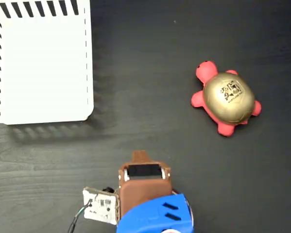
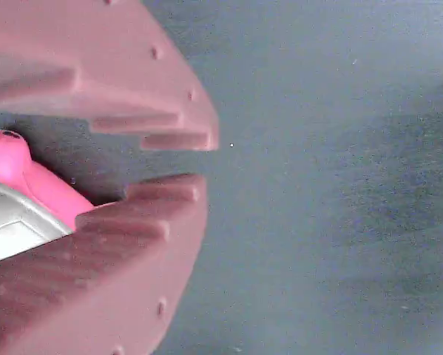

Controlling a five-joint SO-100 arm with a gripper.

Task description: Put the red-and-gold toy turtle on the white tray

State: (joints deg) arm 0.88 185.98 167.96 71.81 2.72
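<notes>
Dark wood-grain tabletop (image 1: 150,58) all round, matte and nearly black. Low at the centre of the fixed view, a brown two-finger plastic claw (image 1: 140,155), tip aimed up the frame, mounted on a blue moulded arm casing (image 1: 157,216) with a small pale circuit board (image 1: 100,206) at its left. Seen from the wrist view, the same claw (image 2: 203,161): parted only by a narrow slot at the tips, wider further back, gripping nothing.

Up and to the right of the claw in the fixed view, well apart from it, the small squishy red-and-gold toy turtle (image 1: 227,99), coral limbs under a shiny gold domed shell with a black logo. Lies flat on the tabletop, long axis slanting from head at upper left to tail at lower right (so roughly crosswise to a straight reach from the claw). Peeks into the wrist view at far left behind the fingers, out of the grip: pink head and a wedge of shell (image 2: 10,222).

Further out, upper left of the fixed view, the large square white plastic tray (image 1: 43,68) with slanted slots in its low walls, nothing visible on it. Probably calls for a swing to the right, a wider opening and a turn of the wrist to close across the shell's narrower width.
</notes>
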